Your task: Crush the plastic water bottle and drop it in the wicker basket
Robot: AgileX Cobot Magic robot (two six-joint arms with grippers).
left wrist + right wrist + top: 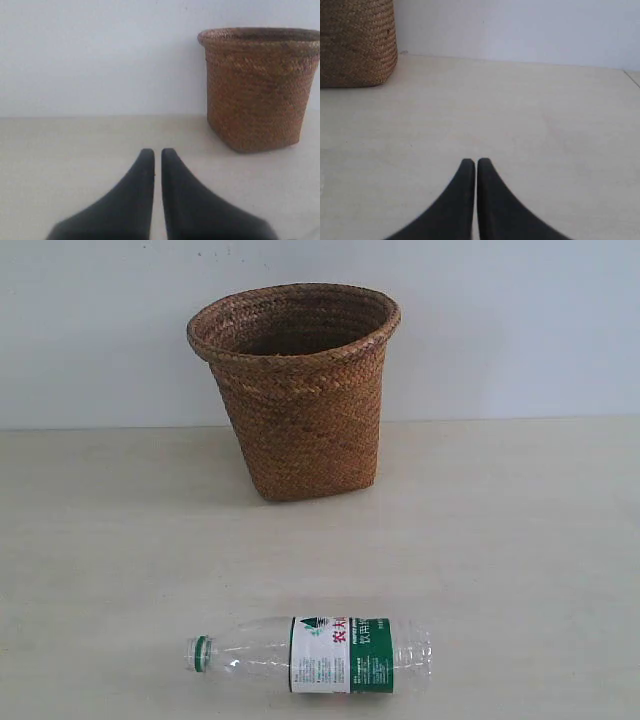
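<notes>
Pale, cream-coloured table [520,540] fills the lower two thirds of the exterior view, and a plain whitish wall [520,330] rises behind it. Upper centre of that frame stands the wicker basket [300,390], upright on its narrower base, its wide rolled rim open toward the top and its inside dark. Low in the frame, a little left of centre and close to the bottom edge, lies the plastic water bottle [320,653] on its side on the table, well apart from the basket and in front of it. Its green cap ring [203,653] points toward the left edge of the frame, and its white-and-green label [340,655] with red characters wraps the middle of the body. The clear body looks round and undented. Neither of my arms shows in the exterior view. From my left wrist camera I see my left gripper [157,152] with its two dark fingers drawn almost together, only a thin slit between them and nothing in it, the basket standing on the table beyond the tips. My right gripper [472,162] is likewise clenched on nothing, its fingers side by side over bare table, with a part of the basket's woven wall at the edge of that view. I touch neither the bottle nor the basket.
</notes>
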